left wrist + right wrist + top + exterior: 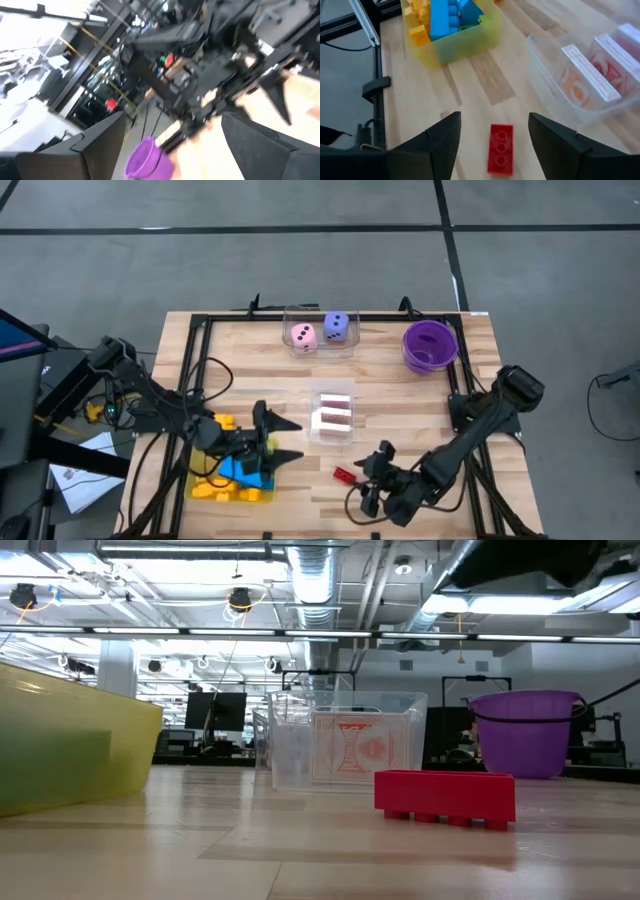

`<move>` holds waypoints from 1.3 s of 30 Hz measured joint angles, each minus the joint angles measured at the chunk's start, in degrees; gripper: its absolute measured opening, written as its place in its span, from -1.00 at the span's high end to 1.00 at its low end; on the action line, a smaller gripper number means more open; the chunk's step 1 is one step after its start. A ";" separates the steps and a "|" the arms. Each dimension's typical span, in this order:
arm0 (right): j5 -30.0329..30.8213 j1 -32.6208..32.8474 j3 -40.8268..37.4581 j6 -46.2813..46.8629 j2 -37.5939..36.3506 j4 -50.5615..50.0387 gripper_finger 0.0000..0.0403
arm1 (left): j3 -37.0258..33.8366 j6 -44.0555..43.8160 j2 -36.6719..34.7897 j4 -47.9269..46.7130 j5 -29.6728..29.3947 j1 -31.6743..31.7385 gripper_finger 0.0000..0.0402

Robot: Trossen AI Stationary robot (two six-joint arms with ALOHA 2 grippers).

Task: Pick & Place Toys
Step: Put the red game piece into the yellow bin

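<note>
A red brick lies flat on the wood near the table's front edge, also in the low view. My right gripper hovers open just right of it, one finger on either side of the brick and clear of it. The yellow translucent tray at the front left holds blue, yellow and orange bricks. My left gripper stands open above the tray's right end, pointing level toward the table's right, with nothing between its fingers.
A clear box with playing cards sits mid-table, just beyond the red brick. Another clear box at the far edge holds a pink die and a purple die. A purple bowl stands at the far right. A black frame rims the table.
</note>
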 joint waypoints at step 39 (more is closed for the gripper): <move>9.01 1.11 0.50 2.64 14.39 5.31 -0.21 | 0.00 -6.32 -1.68 -12.15 -9.95 -0.25 -0.61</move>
